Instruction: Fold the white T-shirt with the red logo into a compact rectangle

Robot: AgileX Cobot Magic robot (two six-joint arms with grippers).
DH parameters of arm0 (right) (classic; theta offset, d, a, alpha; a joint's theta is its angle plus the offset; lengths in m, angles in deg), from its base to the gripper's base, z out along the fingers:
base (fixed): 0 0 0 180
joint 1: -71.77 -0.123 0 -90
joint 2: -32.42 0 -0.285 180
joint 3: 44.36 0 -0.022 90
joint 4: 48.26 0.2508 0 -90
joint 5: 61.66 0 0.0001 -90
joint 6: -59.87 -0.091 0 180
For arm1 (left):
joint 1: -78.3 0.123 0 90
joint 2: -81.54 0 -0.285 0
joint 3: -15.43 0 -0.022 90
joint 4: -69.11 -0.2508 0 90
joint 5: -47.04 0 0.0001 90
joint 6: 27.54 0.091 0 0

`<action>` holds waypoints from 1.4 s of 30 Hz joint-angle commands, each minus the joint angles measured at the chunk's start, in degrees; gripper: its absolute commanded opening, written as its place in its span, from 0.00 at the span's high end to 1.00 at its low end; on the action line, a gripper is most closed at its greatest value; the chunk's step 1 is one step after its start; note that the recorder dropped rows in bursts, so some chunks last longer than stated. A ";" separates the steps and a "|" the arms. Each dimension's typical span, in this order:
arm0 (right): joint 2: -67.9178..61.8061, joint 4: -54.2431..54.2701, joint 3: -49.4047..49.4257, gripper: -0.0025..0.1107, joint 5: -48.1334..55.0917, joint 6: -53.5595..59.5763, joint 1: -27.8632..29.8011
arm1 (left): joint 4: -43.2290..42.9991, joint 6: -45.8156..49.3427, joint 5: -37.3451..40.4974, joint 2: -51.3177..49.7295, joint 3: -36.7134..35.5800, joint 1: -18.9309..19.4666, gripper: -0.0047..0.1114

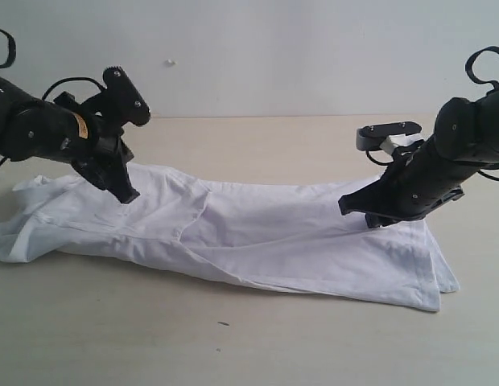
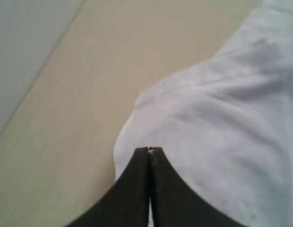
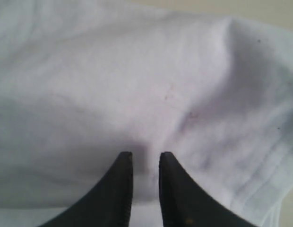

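The white T-shirt (image 1: 274, 233) lies stretched across the table, doubled over lengthwise, with its collar end at the left. The red logo is hidden. My left gripper (image 1: 129, 195) points down onto the shirt near its left end. In the left wrist view this gripper (image 2: 149, 150) is shut just inside the edge of the cloth (image 2: 222, 104), which lies smooth around it, with nothing caught. My right gripper (image 1: 346, 206) reaches in over the right part of the shirt. In the right wrist view its jaws (image 3: 146, 156) stand a little apart, just over the cloth (image 3: 113, 71).
The pale wooden table (image 1: 233, 346) extends in front of and behind the shirt. A plain light wall (image 1: 274, 48) stands at the back. A small dark speck (image 1: 223, 324) lies on the table in front of the shirt.
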 commanded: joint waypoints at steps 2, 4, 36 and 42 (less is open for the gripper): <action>2.98 0.74 -0.09 0.79 1.10 0.43 0.25 | 1.31 -9.32 9.72 1.30 -3.01 4.30 0.96; 2.95 4.01 -0.09 0.79 1.60 1.90 0.12 | 2.73 -8.83 15.42 0.52 -4.03 5.28 0.96; 2.31 32.89 -1.99 0.90 5.99 32.09 -13.35 | 19.07 5.74 26.07 -2.05 -10.20 0.15 0.96; 2.31 32.89 -1.99 0.90 6.14 32.09 -13.35 | 18.79 6.70 33.69 1.25 -11.78 -1.78 0.96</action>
